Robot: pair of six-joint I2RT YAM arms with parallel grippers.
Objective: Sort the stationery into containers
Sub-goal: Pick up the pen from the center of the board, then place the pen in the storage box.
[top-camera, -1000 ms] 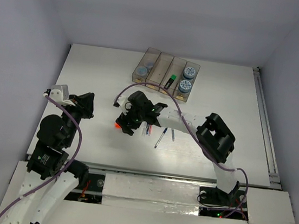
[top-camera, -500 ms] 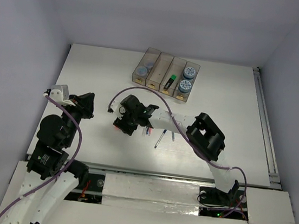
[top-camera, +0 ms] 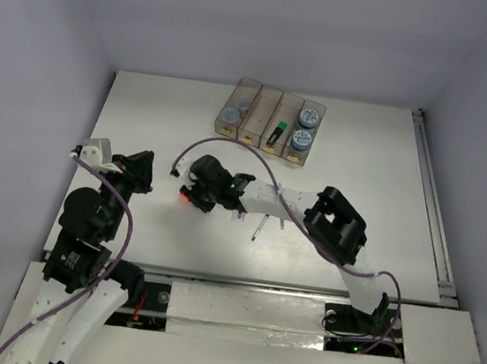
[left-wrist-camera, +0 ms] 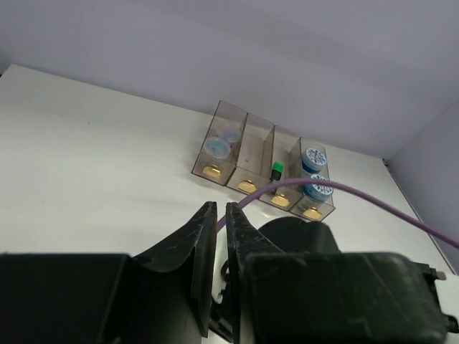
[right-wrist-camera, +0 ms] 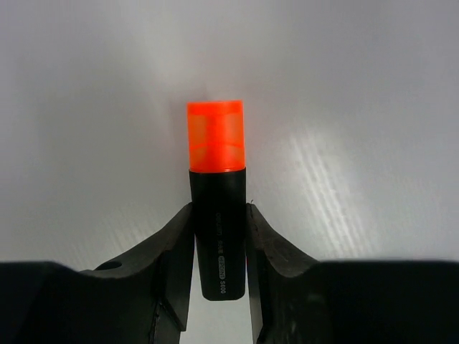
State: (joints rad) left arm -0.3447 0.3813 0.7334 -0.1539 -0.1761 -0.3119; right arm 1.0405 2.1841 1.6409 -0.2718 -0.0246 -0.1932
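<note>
My right claw (right-wrist-camera: 219, 215) is clamped on the black body of the orange highlighter (right-wrist-camera: 216, 179), its orange cap pointing away from me. In the top view this is left of centre, over the white table (top-camera: 144, 125). The row of bins (top-camera: 271, 123) stands well apart at upper centre, with a green highlighter (top-camera: 275, 134) in the third from the left. My left claw (left-wrist-camera: 220, 229) at the left has its fingers together, holding nothing.
</note>
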